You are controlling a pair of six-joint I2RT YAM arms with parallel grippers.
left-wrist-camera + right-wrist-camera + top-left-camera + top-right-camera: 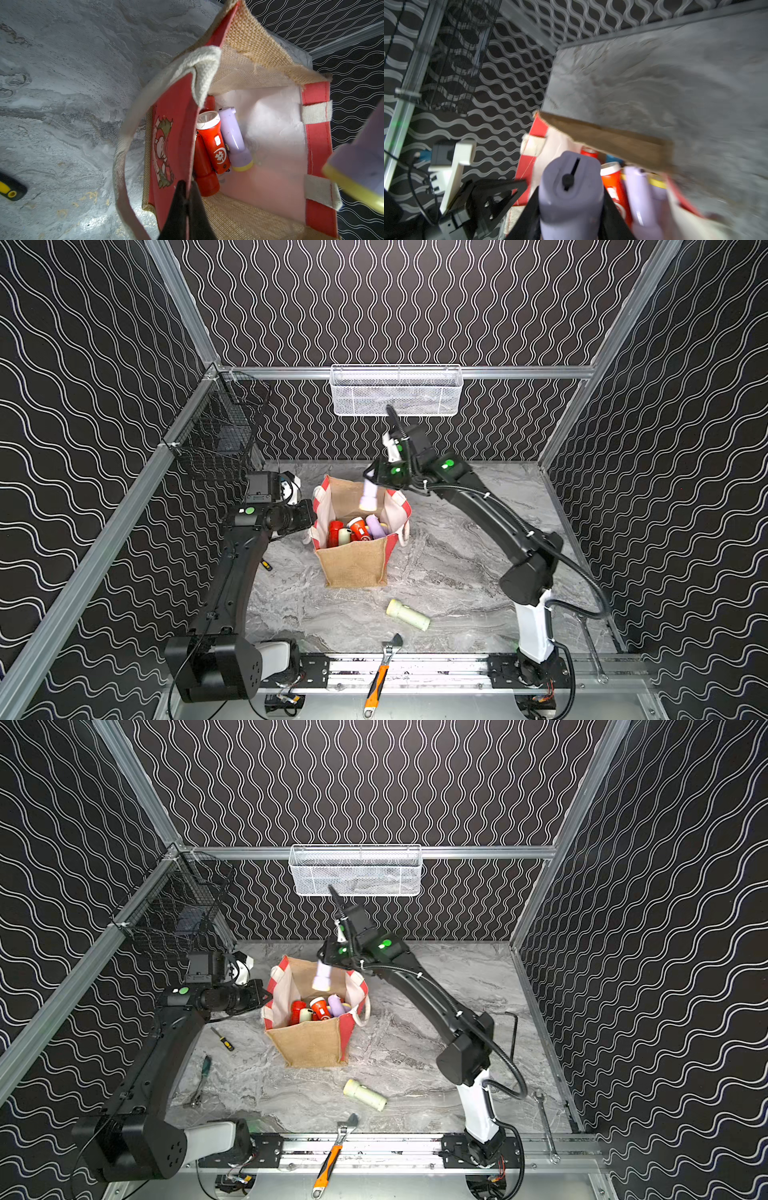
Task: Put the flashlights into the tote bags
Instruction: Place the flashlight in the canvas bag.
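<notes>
The tote bag (353, 566) (309, 1046) stands open mid-table in both top views, tan burlap with red-and-white side panels. Inside lie several flashlights, among them a red one (214, 141) and a lilac one (234, 139). My left gripper (313, 519) (188, 187) is shut on the bag's left wall, pinching the red panel. Above the bag's mouth, my right gripper (371, 480) (571, 207) is shut on a lilac flashlight (368, 495) (571, 191) that hangs head down. A pale green flashlight (408, 615) (365, 1095) lies on the table in front of the bag.
An orange-handled wrench (380, 676) lies across the front rail. A white mesh basket (397, 389) hangs on the back wall and a black wire basket (216, 435) on the left wall. A screwdriver (222, 1039), a green-handled tool (201, 1079) and a spanner (546, 1125) lie on the table.
</notes>
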